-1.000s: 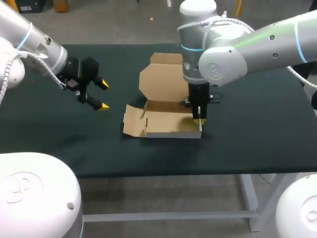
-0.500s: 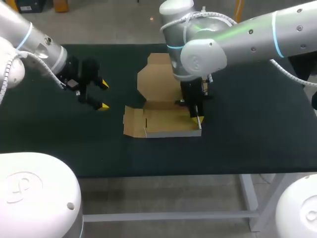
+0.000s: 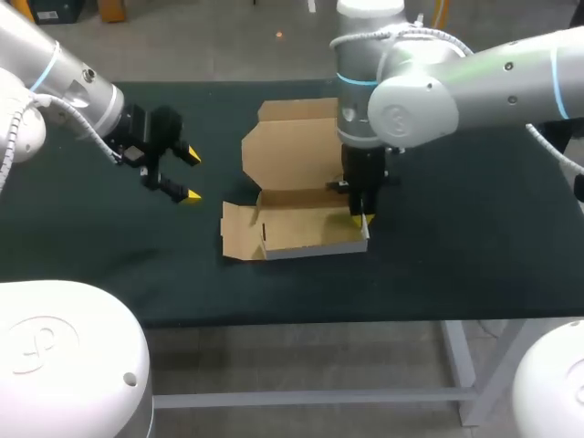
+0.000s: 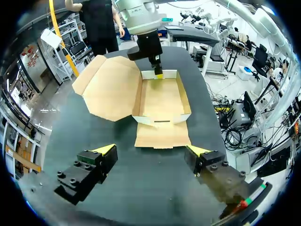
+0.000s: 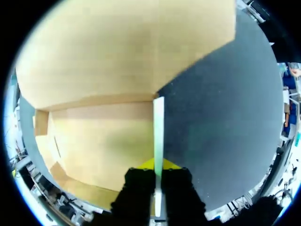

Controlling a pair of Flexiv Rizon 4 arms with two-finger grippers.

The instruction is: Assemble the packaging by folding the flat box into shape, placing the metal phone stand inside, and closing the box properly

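Note:
A brown cardboard box sits half-folded in the middle of the table, with its lid standing open at the back and a flap spread flat at its left end. My right gripper comes down from above and is shut on the box's right side wall, which shows as a thin pale edge between its fingers. My left gripper hangs open well left of the box, and in its own wrist view the box lies ahead of its spread fingertips. No metal phone stand shows in any view.
The dark green table runs wide on both sides of the box. Its front edge is a short way in front of the box. My right arm stands over the box's right end.
The right arm has swung at its upper joints and the box has slid and turned slightly left, its lid leaning further left. The left arm has stayed put.

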